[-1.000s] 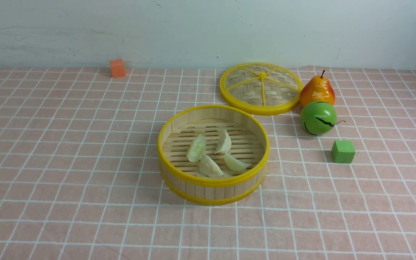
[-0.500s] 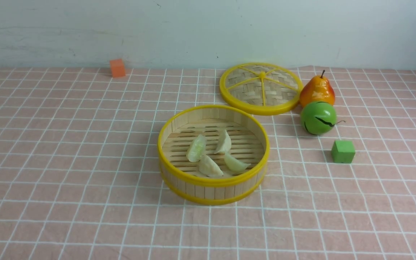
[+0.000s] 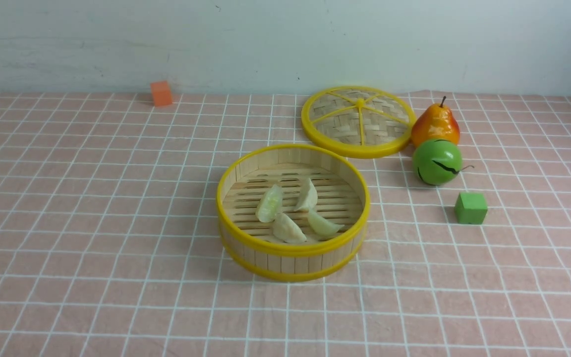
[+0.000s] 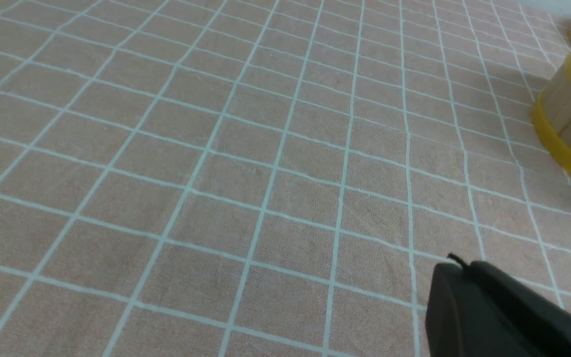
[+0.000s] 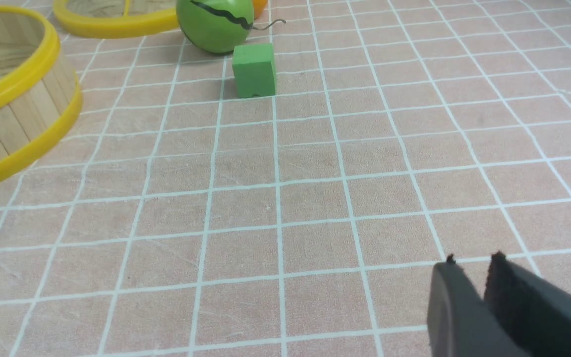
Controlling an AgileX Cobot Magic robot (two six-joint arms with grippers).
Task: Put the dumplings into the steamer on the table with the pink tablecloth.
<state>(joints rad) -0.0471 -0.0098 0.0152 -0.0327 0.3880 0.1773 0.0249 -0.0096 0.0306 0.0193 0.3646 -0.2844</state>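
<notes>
The round bamboo steamer (image 3: 293, 248) with yellow rim bands stands mid-table on the pink tablecloth (image 3: 117, 223). Several pale crescent dumplings (image 3: 269, 203) lie close together on its slat floor. Neither arm shows in the front view. In the left wrist view my left gripper (image 4: 464, 265) hovers over bare cloth, fingers pressed together and holding nothing, with the steamer's wall (image 4: 570, 124) off at the frame's edge. My right gripper (image 5: 474, 263) hangs over bare cloth with a narrow gap between its fingers and nothing in it. The steamer (image 5: 13, 119) is far from it.
The woven yellow-spoked lid (image 3: 357, 121) lies flat behind the steamer to the right. Beside it stand a pear (image 3: 435, 124) and a green ball (image 3: 436, 161), with a green cube (image 3: 470, 208) in front. An orange cube (image 3: 161, 93) sits by the back wall at left.
</notes>
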